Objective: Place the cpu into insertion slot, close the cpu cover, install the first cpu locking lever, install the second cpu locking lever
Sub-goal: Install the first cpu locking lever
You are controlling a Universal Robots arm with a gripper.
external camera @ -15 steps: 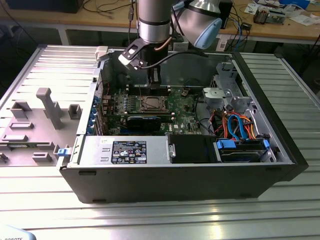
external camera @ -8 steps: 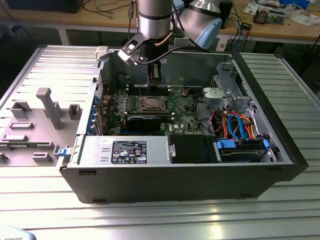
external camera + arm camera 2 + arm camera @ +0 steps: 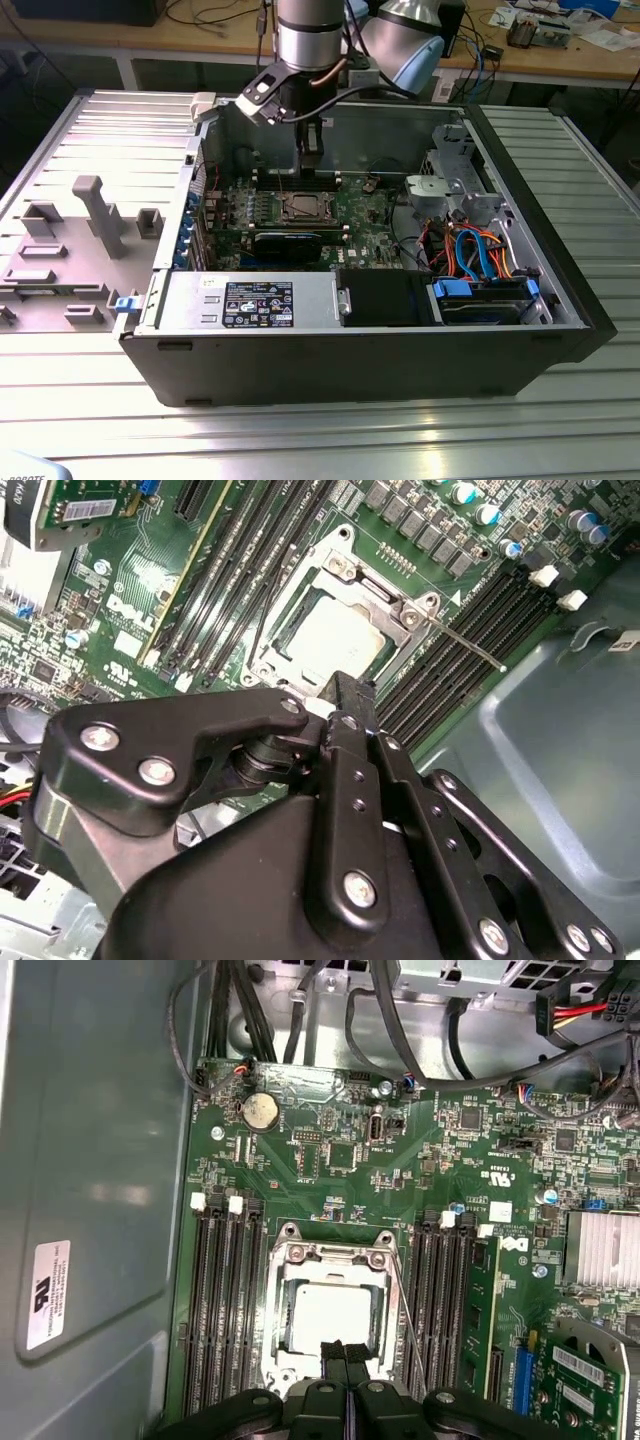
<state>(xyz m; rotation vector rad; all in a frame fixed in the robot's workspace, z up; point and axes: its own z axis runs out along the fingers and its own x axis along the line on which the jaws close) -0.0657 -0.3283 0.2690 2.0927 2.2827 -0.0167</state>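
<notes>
The cpu (image 3: 328, 1320) lies flat in the insertion slot (image 3: 290, 1370) on the green board, its silver top showing. The cpu cover (image 3: 330, 1257) lies down around it as a silvery frame. In the second wrist view the cpu (image 3: 335, 640) and cpu cover (image 3: 385, 585) show the same way. A thin locking lever (image 3: 470, 645) sticks out slantwise over the memory slots; in the first wrist view this lever (image 3: 405, 1310) runs along the socket's side. My gripper (image 3: 345, 1353) hangs just above the socket's edge, shut, with nothing between its fingers. In the exterior view the gripper (image 3: 312, 160) hangs inside the case above the insertion slot (image 3: 300, 208).
Long black memory slots (image 3: 225, 1310) flank the socket on both sides. The open case's metal wall (image 3: 90, 1160) stands close by. A black card (image 3: 288, 243) lies in front of the socket, with cables and a drive cage (image 3: 455, 190) to the exterior view's right.
</notes>
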